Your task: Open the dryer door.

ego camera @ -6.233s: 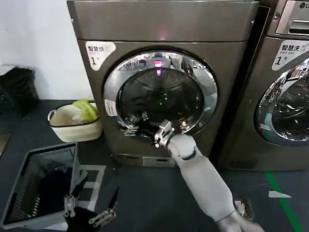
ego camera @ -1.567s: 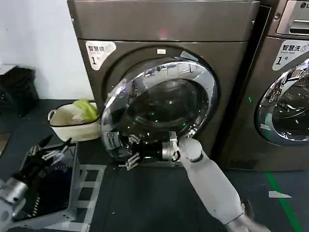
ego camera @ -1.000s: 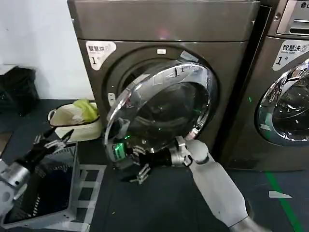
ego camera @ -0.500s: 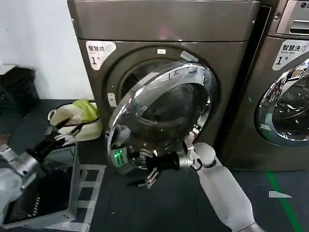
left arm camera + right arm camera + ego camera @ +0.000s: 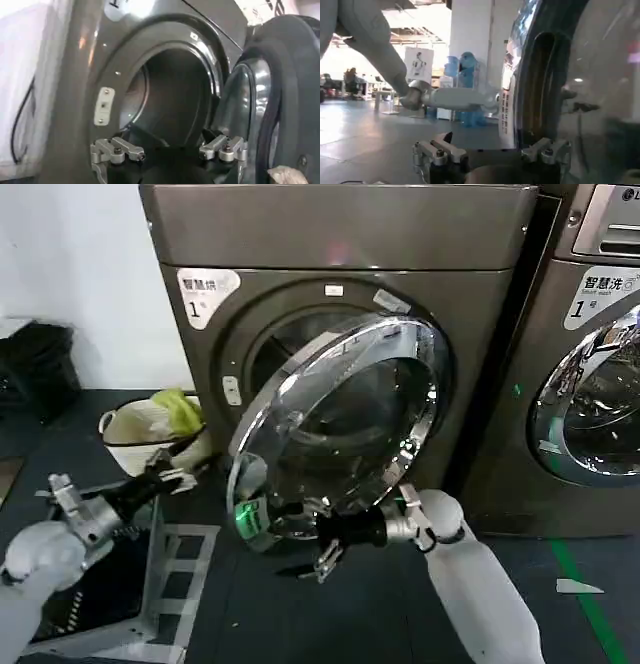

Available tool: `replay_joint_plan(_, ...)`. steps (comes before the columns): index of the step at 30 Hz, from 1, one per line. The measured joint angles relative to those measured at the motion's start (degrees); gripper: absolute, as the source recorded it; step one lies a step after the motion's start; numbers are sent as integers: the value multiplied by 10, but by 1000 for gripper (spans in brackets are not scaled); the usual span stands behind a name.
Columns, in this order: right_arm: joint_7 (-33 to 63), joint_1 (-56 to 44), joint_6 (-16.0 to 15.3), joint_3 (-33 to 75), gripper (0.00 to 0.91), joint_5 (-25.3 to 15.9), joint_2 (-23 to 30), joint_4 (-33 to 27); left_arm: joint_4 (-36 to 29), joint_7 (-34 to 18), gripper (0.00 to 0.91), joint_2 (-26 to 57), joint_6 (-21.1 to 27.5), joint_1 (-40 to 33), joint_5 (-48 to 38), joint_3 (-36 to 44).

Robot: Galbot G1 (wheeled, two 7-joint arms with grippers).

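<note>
A: Where does the dryer door (image 5: 345,429) stand?

B: Swung partway out from the dryer (image 5: 330,314), hinged on the right side of the port, with its free left edge leaning forward and low, near the floor (image 5: 330,614). The chrome ring faces up and left. Behind it the round port (image 5: 290,349) is dark and open along its upper left arc.

A: From the left wrist camera?

B: The port's rim (image 5: 150,75) curves wide, the drum dark inside, and the door's grey inner rim (image 5: 295,90) stands just beside it with a gap between them.

A: The right gripper?

B: The right gripper (image 5: 318,546) sits at the door's lower edge, arm reaching in from the lower right. Its fingers are spread apart, one up by the rim, one angled down toward the floor; I can't tell if they touch the door. In its own wrist view the fingers (image 5: 440,152) stand wide with the door's edge (image 5: 540,85) rising just beside them.

A: And the left?

B: The left gripper (image 5: 178,474) reaches toward the door's left edge, fingers wide apart, holding nothing, a small gap short of the ring.

A: Room around?

B: A white basket (image 5: 135,439) with green cloth sits against the dryer's left foot. A grey crate (image 5: 150,584) lies under the left arm. A second machine (image 5: 590,384) stands on the right, apart from the door. The floor before the door is bare.
</note>
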Motion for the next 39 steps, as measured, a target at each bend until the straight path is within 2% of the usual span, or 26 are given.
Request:
replay_joint_plan(5, 0, -31, 14, 39, 907, -4, -13, 15, 1, 9, 907, -3, 1, -23, -3, 26)
replay_joint_plan(15, 24, -96, 21, 127, 907, 10, -16, 48, -7, 29, 907, -10, -7, -46, 8, 61)
replay_joint_plan(23, 39, -144, 21, 211, 907, 36, -7, 64, -9, 34, 907, -13, -17, -65, 15, 90)
replay_joint_plan(33, 66, -199, 31, 323, 907, 32, 11, 87, -11, 37, 907, -23, -26, -83, 33, 125)
replay_joint_plan(39, 95, -225, 41, 399, 907, 51, 9, 95, -20, 43, 907, -30, -28, -86, 39, 140)
